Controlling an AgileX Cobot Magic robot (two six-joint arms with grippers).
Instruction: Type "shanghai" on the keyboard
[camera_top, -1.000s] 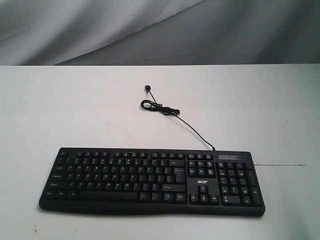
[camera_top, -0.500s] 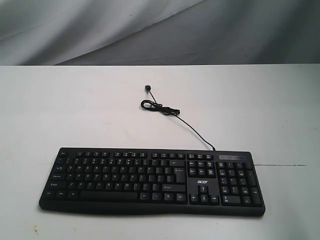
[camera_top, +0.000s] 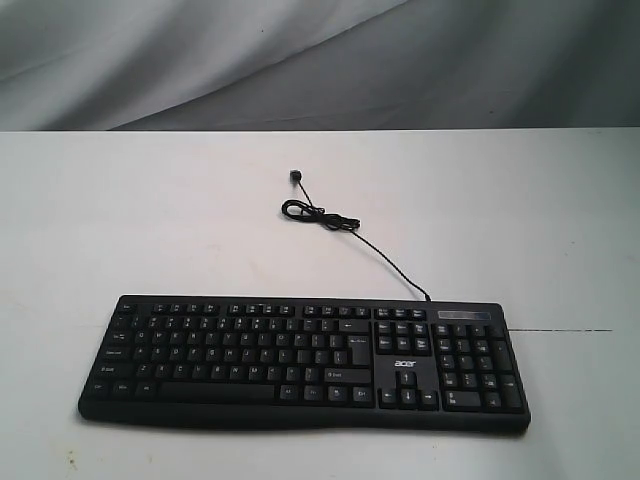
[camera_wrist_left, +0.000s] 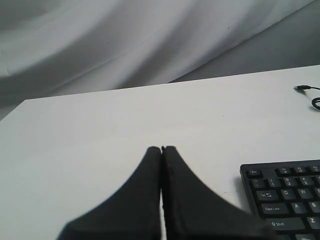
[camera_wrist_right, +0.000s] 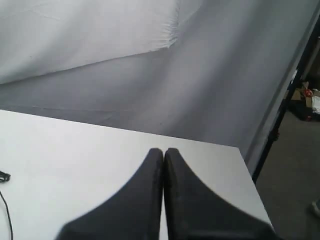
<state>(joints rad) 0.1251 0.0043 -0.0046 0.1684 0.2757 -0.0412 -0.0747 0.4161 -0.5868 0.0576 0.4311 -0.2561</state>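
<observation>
The black full-size keyboard lies near the front of the white table, its "acer" logo beside the number pad. A thin black cable runs from its back edge to a small coil. Neither gripper appears in the exterior view. In the left wrist view my left gripper is shut with nothing in it, above bare table, and the keyboard's Esc corner lies off to one side, apart from it. My right gripper is shut and empty too, above the table near a far corner; no keyboard shows in that view.
The white table ends at a grey draped backdrop. The cable's plug end lies loose behind the coil. In the right wrist view the table edge drops to the floor, with a dark stand pole beyond.
</observation>
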